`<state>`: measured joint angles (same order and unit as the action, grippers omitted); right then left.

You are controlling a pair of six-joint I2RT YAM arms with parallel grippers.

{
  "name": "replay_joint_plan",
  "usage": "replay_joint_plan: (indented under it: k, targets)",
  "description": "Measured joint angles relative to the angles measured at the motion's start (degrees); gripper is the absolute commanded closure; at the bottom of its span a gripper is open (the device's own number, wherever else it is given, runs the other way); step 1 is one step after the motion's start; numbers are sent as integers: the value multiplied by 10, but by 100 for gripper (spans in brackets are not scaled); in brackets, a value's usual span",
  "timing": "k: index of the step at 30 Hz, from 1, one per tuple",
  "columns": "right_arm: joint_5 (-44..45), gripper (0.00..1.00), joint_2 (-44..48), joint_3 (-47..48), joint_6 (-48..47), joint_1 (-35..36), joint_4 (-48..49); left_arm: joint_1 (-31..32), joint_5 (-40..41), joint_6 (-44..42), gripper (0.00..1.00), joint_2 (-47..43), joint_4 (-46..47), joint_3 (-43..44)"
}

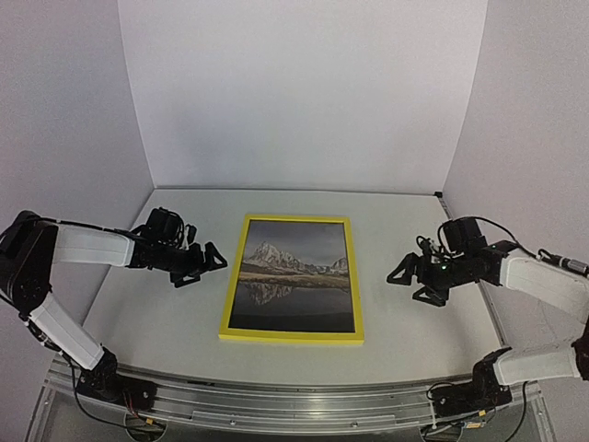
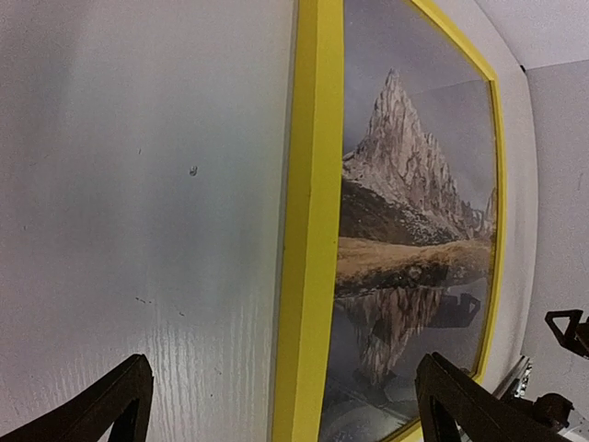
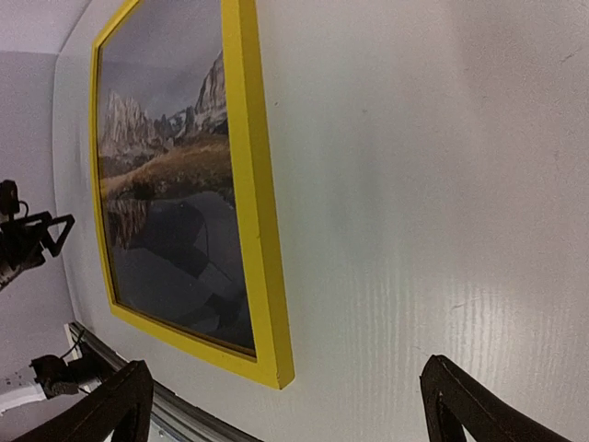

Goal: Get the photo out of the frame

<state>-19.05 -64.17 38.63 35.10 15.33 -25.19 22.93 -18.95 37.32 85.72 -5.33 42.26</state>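
The frame [image 1: 232, 276], thin and bright yellow, lies flat in the middle of the table with the photo [image 1: 294, 276] of a mountain and lake inside it, face up. My left gripper [image 1: 207, 267] hovers just left of the frame's left edge, open and holding nothing. My right gripper [image 1: 405, 285] hangs open to the right of the frame, a wider gap away. In the left wrist view the frame's left rail [image 2: 308, 230] and the photo [image 2: 414, 203] run up between the spread fingers. The right wrist view has the frame's near right corner [image 3: 271, 368] and the photo [image 3: 166, 184] to the left.
The white table [image 1: 414, 341] is boxed in by white walls [image 1: 304, 92] at the back and both sides. A metal rail [image 1: 294, 405] carrying the arm bases runs along the near edge.
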Motion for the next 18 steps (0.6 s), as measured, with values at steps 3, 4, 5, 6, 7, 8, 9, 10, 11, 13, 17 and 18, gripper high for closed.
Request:
replay_joint_plan:
  k: [3,4,5,6,7,8,9,10,11,13,17,18]
  targets:
    - [43,10,-82,44,7,81,1,6,7,-4,2,49,1,22]
    - [58,13,-112,62,9,93,5,8,10,-6,3,62,5,30]
    - [72,16,-140,79,8,103,10,10,12,-8,4,76,9,38]
    - [89,18,-173,102,8,114,13,14,12,-10,4,87,11,45]
    - [107,20,-207,127,8,125,16,19,12,-12,4,97,13,52]
    - [115,22,-224,139,7,130,18,25,12,-13,4,109,15,60]
    - [124,24,-246,156,7,138,18,31,12,-14,4,118,17,65]
    - [133,25,-272,176,5,146,18,37,12,-14,4,126,20,70]
    - [140,27,-297,196,3,155,19,43,13,-14,5,134,23,74]
    - [156,30,-344,232,-2,171,25,52,12,-14,5,147,27,81]
    - [179,35,-410,272,-9,191,30,63,13,-14,5,164,31,100]
    - [181,35,-424,277,-11,194,30,65,14,-14,5,168,34,104]
